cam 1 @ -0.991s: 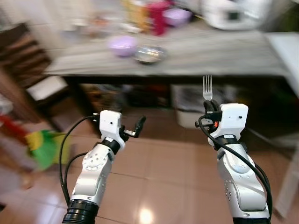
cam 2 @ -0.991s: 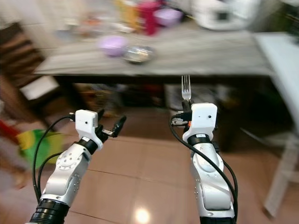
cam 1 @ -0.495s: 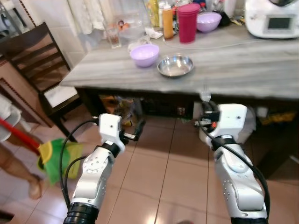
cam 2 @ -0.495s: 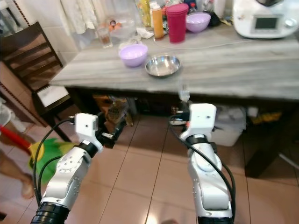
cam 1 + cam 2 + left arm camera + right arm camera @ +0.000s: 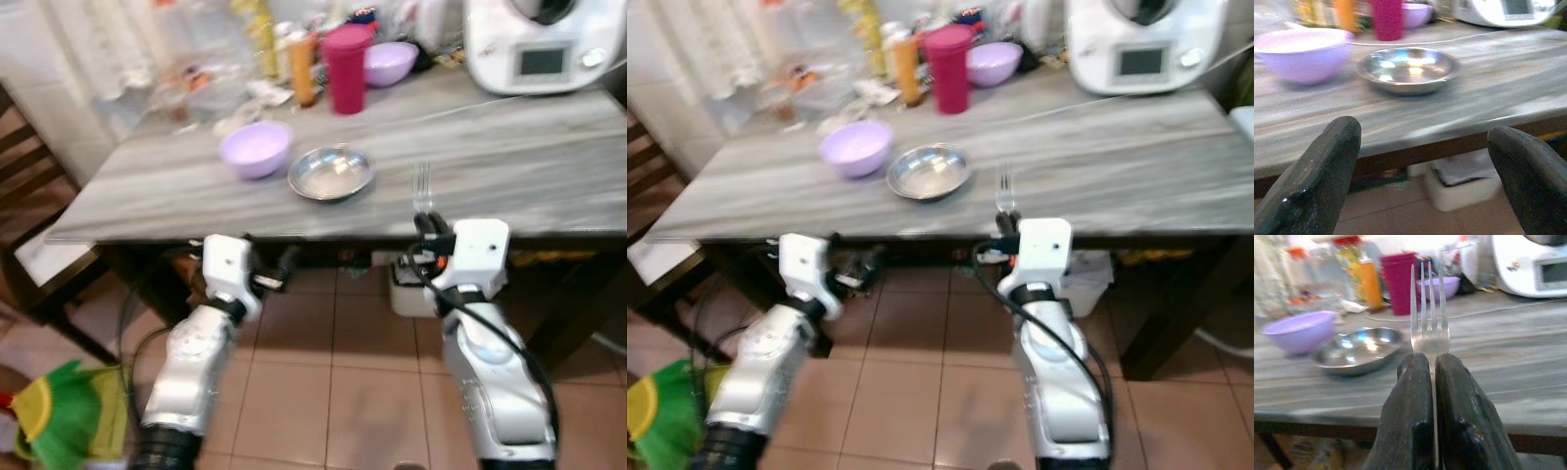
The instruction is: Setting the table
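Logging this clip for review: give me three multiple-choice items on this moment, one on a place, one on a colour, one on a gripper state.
1. Where is the steel bowl?
A. on the grey table, beside the lilac bowl
B. on the floor
C. on a chair

2. What colour is the tall cup?
A. green
B. magenta
C. white

3. What is the right gripper doing?
A. open, empty
B. clamped on a spoon
C. clamped on the fork, tines up

Answers: 1 A, both bowls sit together on the tabletop; 2 B, it reads magenta; 3 C, the fingers pinch the handle.
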Available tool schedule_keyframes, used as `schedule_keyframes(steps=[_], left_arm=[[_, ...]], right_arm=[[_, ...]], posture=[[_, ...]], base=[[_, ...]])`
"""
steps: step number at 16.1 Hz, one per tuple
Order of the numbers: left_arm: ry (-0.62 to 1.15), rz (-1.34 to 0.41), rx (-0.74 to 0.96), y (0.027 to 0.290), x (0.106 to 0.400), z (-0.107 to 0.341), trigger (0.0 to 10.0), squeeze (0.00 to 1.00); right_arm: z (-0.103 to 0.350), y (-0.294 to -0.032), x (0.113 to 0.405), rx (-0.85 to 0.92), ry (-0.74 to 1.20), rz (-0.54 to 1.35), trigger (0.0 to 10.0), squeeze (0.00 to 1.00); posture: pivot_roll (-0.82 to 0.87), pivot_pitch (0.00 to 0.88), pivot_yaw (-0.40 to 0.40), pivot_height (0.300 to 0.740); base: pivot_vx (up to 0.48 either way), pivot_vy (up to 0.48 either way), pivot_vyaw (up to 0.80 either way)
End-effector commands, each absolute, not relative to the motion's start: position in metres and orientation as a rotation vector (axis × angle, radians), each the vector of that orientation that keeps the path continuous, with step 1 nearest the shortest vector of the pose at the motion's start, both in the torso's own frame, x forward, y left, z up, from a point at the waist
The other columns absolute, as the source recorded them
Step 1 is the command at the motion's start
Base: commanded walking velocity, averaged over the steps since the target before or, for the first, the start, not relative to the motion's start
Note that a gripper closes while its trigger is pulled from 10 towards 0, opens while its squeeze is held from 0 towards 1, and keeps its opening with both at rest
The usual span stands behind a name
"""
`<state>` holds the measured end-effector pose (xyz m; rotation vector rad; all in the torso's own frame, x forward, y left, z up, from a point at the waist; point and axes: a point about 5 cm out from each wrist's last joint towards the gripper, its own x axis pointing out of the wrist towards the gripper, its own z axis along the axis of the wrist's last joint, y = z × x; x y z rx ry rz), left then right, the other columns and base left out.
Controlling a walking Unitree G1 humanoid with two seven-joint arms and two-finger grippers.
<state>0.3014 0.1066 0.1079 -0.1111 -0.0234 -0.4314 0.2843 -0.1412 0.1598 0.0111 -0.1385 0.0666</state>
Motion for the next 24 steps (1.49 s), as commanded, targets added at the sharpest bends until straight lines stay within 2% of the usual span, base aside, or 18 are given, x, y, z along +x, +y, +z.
schedule_keyframes(steps=[1, 6, 12, 14, 21, 24], left_arm=[[-0.018, -0.403, -0.080, 0.121, 0.301, 0.107, 10.0, 0.00], [-0.011, -0.403, -0.076, 0.122, 0.300, 0.106, 10.0, 0.00], [-0.003, -0.405, -0.073, 0.122, 0.302, 0.107, 10.0, 0.00], [-0.009, -0.422, -0.042, 0.124, 0.303, 0.110, 10.0, 0.00], [0.001, -0.460, -0.021, 0.128, 0.297, 0.108, 10.0, 0.00], [0.020, -0.527, -0.025, 0.127, 0.292, 0.102, 10.0, 0.00]], right_arm=[[0.165, -0.129, 0.285, 0.032, -0.152, 0.105, 10.0, 0.00], [0.164, -0.128, 0.285, 0.034, -0.153, 0.109, 10.0, 0.00], [0.171, -0.131, 0.295, 0.020, -0.162, 0.117, 10.0, 0.00], [0.170, -0.135, 0.298, 0.013, -0.158, 0.101, 10.0, 0.00], [0.164, -0.126, 0.294, 0.056, -0.141, 0.110, 10.0, 0.00], [0.159, -0.139, 0.305, 0.148, -0.096, 0.015, 10.0, 0.00]], posture=[[-0.25, 0.055, 0.137, 0.740], [-0.25, 0.058, 0.137, 0.740], [-0.24, 0.069, 0.127, 0.740], [-0.23, 0.073, 0.125, 0.740], [-0.24, 0.103, 0.150, 0.740], [-0.24, 0.085, 0.164, 0.740]], base=[[0.360, 0.000, 0.00], [0.349, 0.000, -0.66], [0.315, 0.000, 0.00], [0.000, 0.000, 0.00], [0.000, 0.000, 0.00], [0.000, 0.000, 0.00]])
